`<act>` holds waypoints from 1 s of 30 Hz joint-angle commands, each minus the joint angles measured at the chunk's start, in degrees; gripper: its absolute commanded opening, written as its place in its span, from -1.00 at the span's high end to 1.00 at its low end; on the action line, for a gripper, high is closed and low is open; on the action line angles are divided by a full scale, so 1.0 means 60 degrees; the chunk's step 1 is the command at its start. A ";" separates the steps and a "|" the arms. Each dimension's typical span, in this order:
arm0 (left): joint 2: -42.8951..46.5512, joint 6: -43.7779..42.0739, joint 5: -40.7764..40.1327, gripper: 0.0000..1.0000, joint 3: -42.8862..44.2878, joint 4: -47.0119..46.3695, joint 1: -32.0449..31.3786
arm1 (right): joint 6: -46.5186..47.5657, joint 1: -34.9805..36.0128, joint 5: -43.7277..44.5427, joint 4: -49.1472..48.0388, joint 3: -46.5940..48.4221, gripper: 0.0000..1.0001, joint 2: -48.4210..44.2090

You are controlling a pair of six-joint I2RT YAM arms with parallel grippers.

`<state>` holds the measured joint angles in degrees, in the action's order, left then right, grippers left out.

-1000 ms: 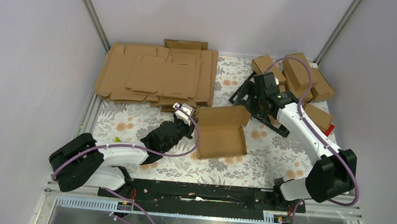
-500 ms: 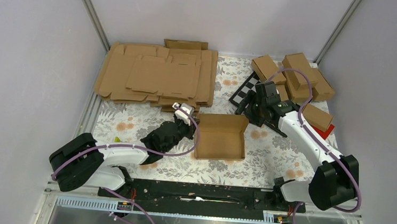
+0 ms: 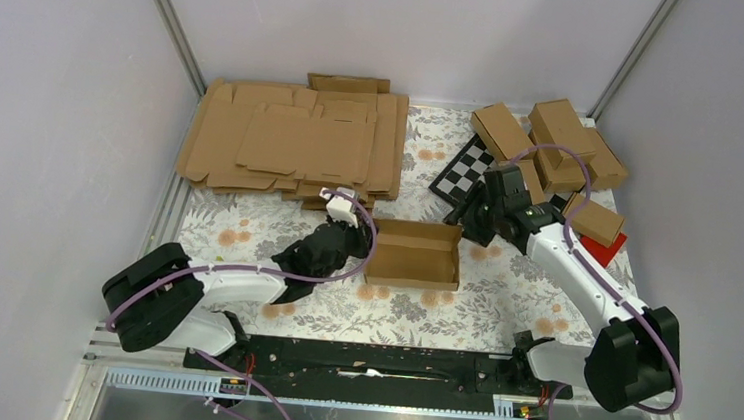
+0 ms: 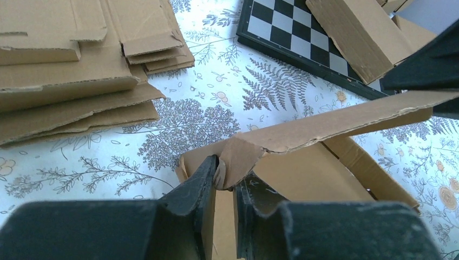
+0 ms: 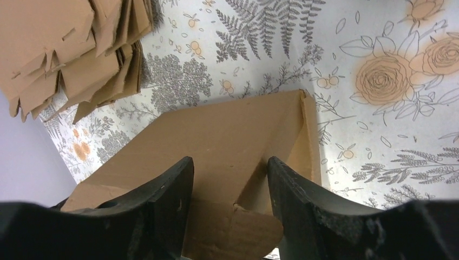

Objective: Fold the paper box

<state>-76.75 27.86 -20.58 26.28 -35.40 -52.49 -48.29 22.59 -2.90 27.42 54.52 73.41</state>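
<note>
- Upper left of the top view: a thick pile of flat cardboard blanks point(image 3: 293, 144) lies on the flowered tablecloth point(image 3: 236, 231), reaching to about the middle of the frame.
- Lower left: the left arm stretches from its base towards the centre, and the left gripper point(image 4: 225, 176) sits at the left end of the paper box point(image 3: 412, 258).
- In the left wrist view its fingers point(image 4: 195, 184) stand only a narrow gap apart, with a folded corner of the box between them. Whether they press on it cannot be told.
- Centre of the top view: the paper box rests on the cloth as a half-formed open tray, hollow side up.
- Its long axis runs left to right across the frame, and a long panel stands along its upper edge.
- In the left wrist view that panel rises at a slant from the lower centre to the right edge.
- Just right of centre: the right gripper point(image 5: 230, 165) is at the box's upper right corner, its jaws apart, astride a broad brown panel and not clamped on it.
- Right of centre, higher up: a black-and-white checkerboard point(image 3: 470, 168) lies flat, just beside the right gripper.
- Upper right: a group of small closed cartons point(image 3: 559, 135) is heaped near the corner.
- Below them a red piece point(image 3: 614, 246) shows under one carton.
</note>
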 commanded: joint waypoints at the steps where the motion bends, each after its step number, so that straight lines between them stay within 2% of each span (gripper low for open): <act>1: -0.0248 0.0607 0.0120 0.68 0.0076 -0.0592 -0.0312 | -0.0237 0.0087 -0.0659 -0.0384 -0.0307 -0.15 -0.0498; 5: -0.0197 0.0620 0.0148 0.69 0.0014 -0.0547 -0.0435 | -0.0166 0.0088 -0.0558 -0.0388 -0.0535 -0.13 -0.0670; 9: -0.0028 0.0509 0.0232 0.69 0.0095 -0.0139 -0.0501 | -0.0051 0.0087 -0.0572 -0.0390 -0.0750 -0.01 -0.0785; 12: 0.0249 0.0295 0.0334 0.61 0.0109 0.0302 -0.0545 | 0.0080 0.0089 -0.0560 -0.0456 -0.1023 0.04 -0.0923; 16: 0.0871 0.0134 0.0497 0.20 0.0145 0.1258 -0.0568 | 0.0149 0.0088 -0.0521 -0.0499 -0.1331 0.07 -0.1150; 21: 0.1644 0.0201 0.0574 -0.36 0.0723 0.3795 -0.0583 | 0.0224 0.0099 -0.0638 -0.0635 -0.1610 0.15 -0.1370; 26: 0.2291 0.0679 0.0882 -0.61 0.0932 0.5512 -0.0583 | 0.0271 0.0291 -0.0727 -0.0826 -0.1748 0.17 -0.1421; 27: 0.2445 0.0809 0.0960 -0.72 0.0944 0.5798 -0.0583 | 0.0269 0.0327 -0.0699 -0.0833 -0.1757 0.17 -0.1412; 30: 0.2948 0.1299 0.0960 -0.74 0.1161 0.7123 -0.0583 | 0.0259 0.0412 -0.0628 -0.0842 -0.1755 0.17 -0.1445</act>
<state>-62.89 31.62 -16.27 29.82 -3.81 -55.81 -47.37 23.92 -5.74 23.79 44.18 66.24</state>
